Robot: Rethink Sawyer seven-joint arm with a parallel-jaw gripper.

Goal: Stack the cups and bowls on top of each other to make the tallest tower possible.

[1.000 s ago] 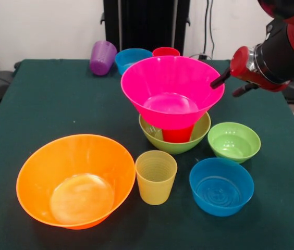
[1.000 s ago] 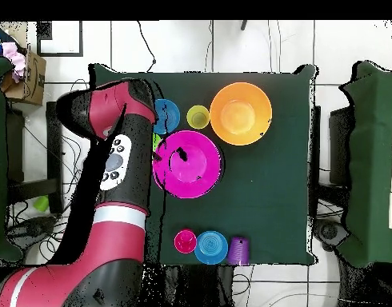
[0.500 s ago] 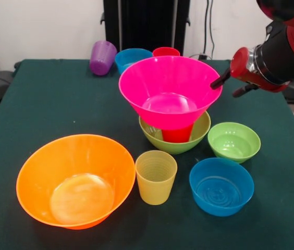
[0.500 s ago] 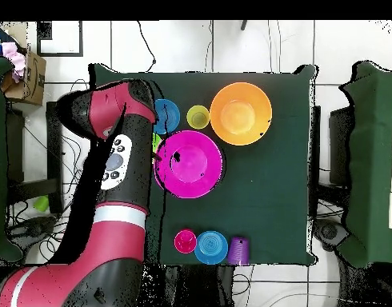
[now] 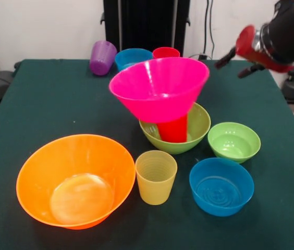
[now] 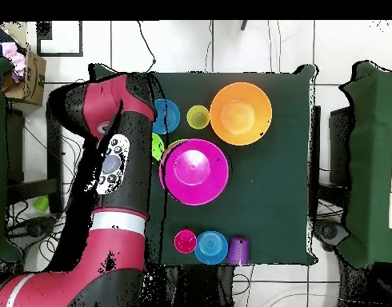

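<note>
Ten pieces sit on the desk [image 5: 43,99], and the tower [image 5: 170,112] near its middle serves as the landmark. Largest is the orange bowl [image 5: 74,179], standing upright toward the camera and left of the tower, well apart from it and not yet used. Next is the hot pink bowl [image 5: 160,88], the tower's top piece: it rests on the bright red cup [image 5: 173,129] and tilts toward the left, so its perch looks insecure, probably because a wide bowl has only a narrow cup rim under it. The medium lime green bowl [image 5: 174,133] forms the base, holding the red cup upright inside it.

Right of the tower stands the small lime green bowl [image 5: 234,141]; in front of that, a blue bowl [image 5: 221,186]. A second blue bowl [image 5: 132,58] lies behind the tower, with the purple cup [image 5: 102,57] tipped on its side to its left and the pinkish-red cup [image 5: 166,52] just beside it. The ribbed yellow cup [image 5: 156,176] stands just in front of the tower.

Smallest, the fingers [image 5: 238,61] hang up and right of the tower, parted, holding nothing and clear of the pink bowl's rim.
</note>
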